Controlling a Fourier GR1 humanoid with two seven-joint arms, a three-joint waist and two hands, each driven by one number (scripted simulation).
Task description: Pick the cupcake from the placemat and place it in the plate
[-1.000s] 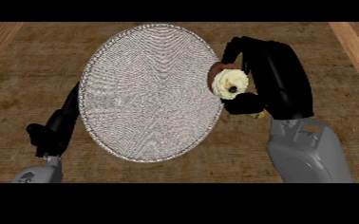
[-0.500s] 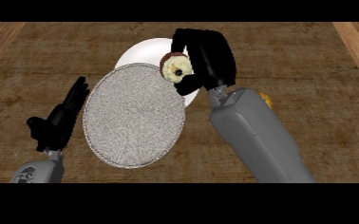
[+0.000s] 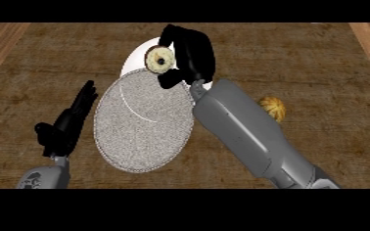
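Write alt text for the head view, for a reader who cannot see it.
The right hand, fingers curled round a cupcake, holds it over a white plate at the far edge of a round grey placemat on a wooden counter. The left hand rests open left of the placemat, and a small orange-yellow object shows beside the right forearm.

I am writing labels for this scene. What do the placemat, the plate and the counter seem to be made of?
The placemat looks like woven fabric: grey, matte, with a fine speckled weave. The plate seems to be ceramic or plastic, which one is unclear: plain white, smooth, no texture. The counter looks like brown wood, with long grain streaks and a matte finish.
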